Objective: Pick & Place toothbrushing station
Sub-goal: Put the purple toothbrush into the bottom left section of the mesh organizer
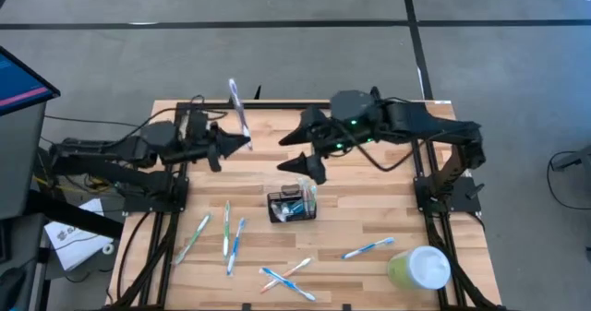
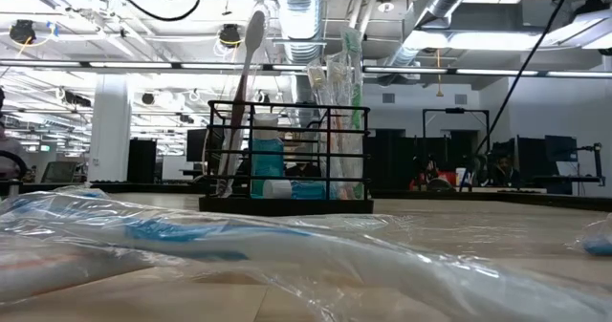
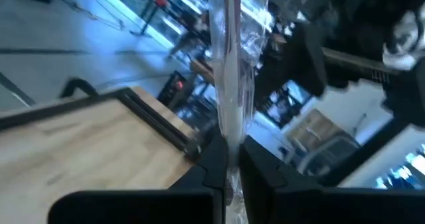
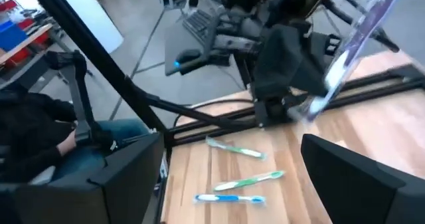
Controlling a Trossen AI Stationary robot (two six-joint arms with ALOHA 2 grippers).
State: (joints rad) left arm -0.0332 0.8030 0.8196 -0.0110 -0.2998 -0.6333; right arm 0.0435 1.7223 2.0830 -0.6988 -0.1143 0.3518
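Left gripper (image 1: 247, 141) pinches a wrapped toothbrush (image 1: 238, 106); right gripper (image 1: 312, 163) gapes empty above the black holder (image 1: 292, 205); six wrapped brushes lie loose.

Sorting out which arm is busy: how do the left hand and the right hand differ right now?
The left hand is shut on a wrapped toothbrush, lifted over the table's far edge; the right hand is open and empty, just beyond the toothbrushing station. Both are dark and two-fingered.

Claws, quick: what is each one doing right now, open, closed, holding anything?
Left claw: closed on a wrapped toothbrush, held up above the table's far edge.
Right claw: open, empty, over the table just beyond the toothbrushing station.
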